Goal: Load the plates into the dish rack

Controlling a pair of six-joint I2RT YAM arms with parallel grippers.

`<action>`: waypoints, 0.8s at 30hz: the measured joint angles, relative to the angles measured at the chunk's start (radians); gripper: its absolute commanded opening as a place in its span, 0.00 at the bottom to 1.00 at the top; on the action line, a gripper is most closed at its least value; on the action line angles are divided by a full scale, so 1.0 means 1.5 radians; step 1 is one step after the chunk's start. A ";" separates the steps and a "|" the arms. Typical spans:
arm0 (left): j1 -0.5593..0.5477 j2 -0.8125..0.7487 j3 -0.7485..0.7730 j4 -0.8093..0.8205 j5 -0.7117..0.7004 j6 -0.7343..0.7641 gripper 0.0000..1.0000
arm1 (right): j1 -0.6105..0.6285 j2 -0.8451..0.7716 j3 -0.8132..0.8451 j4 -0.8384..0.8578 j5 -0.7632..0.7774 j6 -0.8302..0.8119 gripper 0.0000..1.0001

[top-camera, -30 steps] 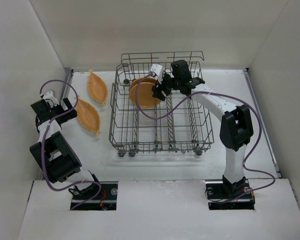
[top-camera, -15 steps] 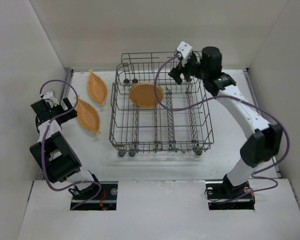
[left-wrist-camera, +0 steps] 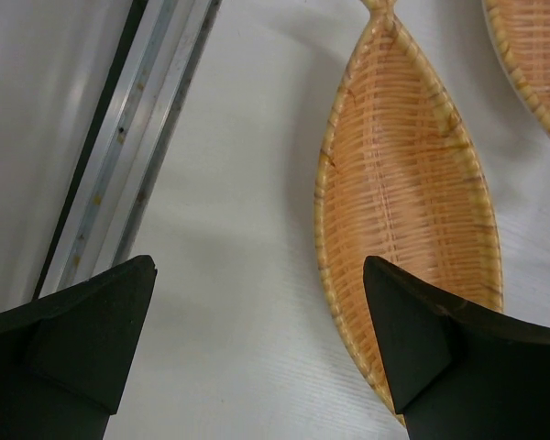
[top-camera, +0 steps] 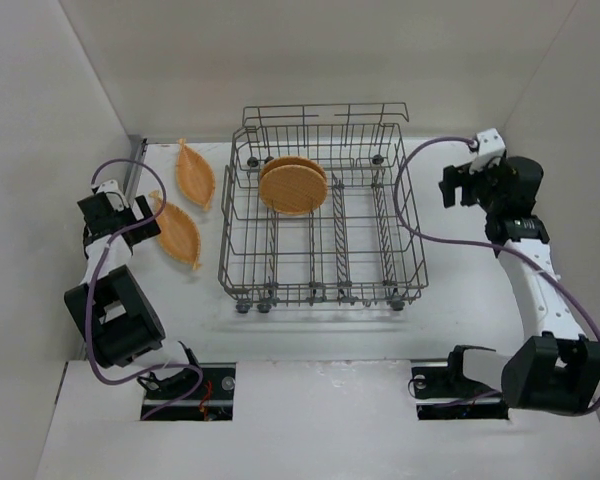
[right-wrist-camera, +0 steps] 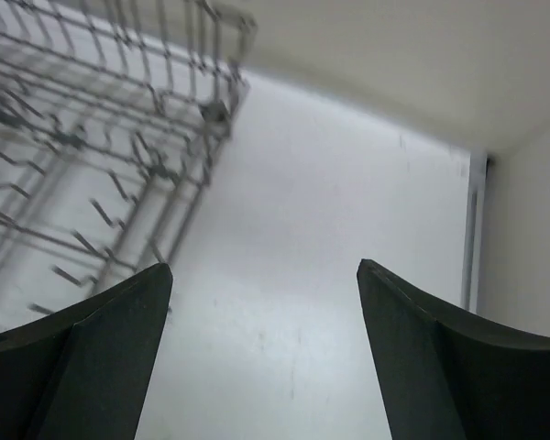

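The dish rack [top-camera: 325, 262] is a square basket of thin grey wire with rows of upright tines, small wheels and a taller back. It sits mid-table, closer to the far edge. In its far-left part two round plates [top-camera: 293, 190] stand on edge, one right behind the other and touching, with their flat faces toward the near edge.

Two more lie flat on the table [top-camera: 460, 300] toward the far-left corner, left of the rack and apart from it. They are the far plate [top-camera: 195, 172] and, just beside it, the near plate [top-camera: 178, 232]. Seen from above they look like pointed ovals. The left wrist view shows an orange-tan basket weave with fine ribs and a bound rim.

The left hand [top-camera: 140, 212] is at the left edge with its fingers spread apart and the near plate just beside it. In the left wrist view its right finger [left-wrist-camera: 440, 357] overlaps that plate's rim, but whether they touch cannot be told.

The right hand [top-camera: 458, 186] is right of the rack, near the right edge. Its dark fingers are apart over bare table, and the rack's corner shows to one side in its own view.

The table is matte white, and plain pale walls [top-camera: 280, 60] close it in on the far, left and right sides. A metal rail [left-wrist-camera: 119, 156] runs along the left edge.
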 measured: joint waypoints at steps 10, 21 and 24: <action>-0.032 -0.135 0.012 -0.151 0.039 -0.008 1.00 | -0.182 0.003 -0.146 -0.008 0.022 0.086 0.87; 0.040 -0.079 0.021 -0.220 0.190 -0.100 0.61 | -0.215 0.020 -0.156 0.020 0.026 0.121 0.87; 0.060 -0.029 0.036 -0.220 0.216 -0.130 0.57 | -0.215 0.026 -0.156 0.021 0.026 0.121 0.87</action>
